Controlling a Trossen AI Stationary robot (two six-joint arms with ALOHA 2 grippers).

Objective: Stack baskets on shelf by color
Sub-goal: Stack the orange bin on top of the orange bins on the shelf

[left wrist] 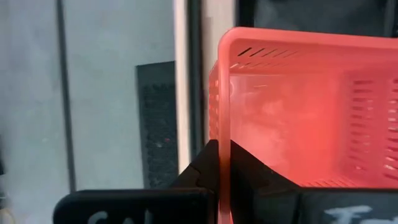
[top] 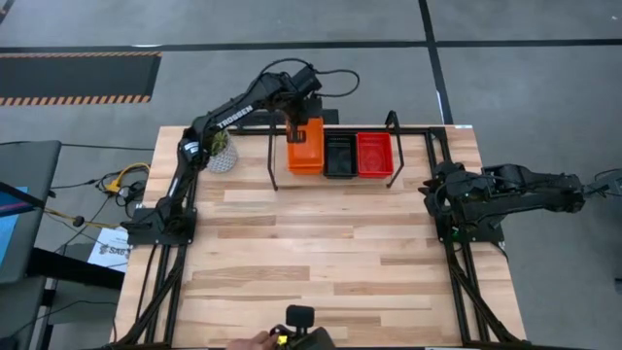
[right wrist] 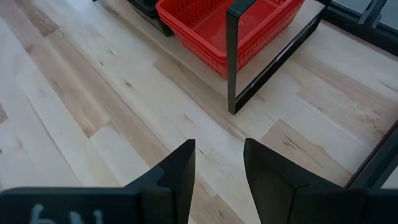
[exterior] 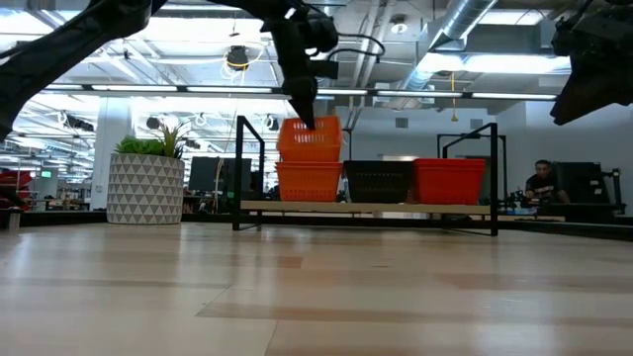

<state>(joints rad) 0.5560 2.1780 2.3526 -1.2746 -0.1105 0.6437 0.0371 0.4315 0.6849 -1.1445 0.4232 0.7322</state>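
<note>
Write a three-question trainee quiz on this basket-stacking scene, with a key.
1. True or false: the left gripper has its jaws shut on the wall of the upper orange basket.
2. Which colour sits in the middle of the shelf? A red, B black, C orange.
3. Fill in: the right gripper waits near the table's right edge with jaws ____.

Key: 1 true; 2 B, the black baskets, left of the red baskets; 3 open.

orange baskets (top: 304, 154), black basket (top: 340, 155), red basket (top: 374, 155), triangle-patterned white pot (exterior: 144, 188)
</note>
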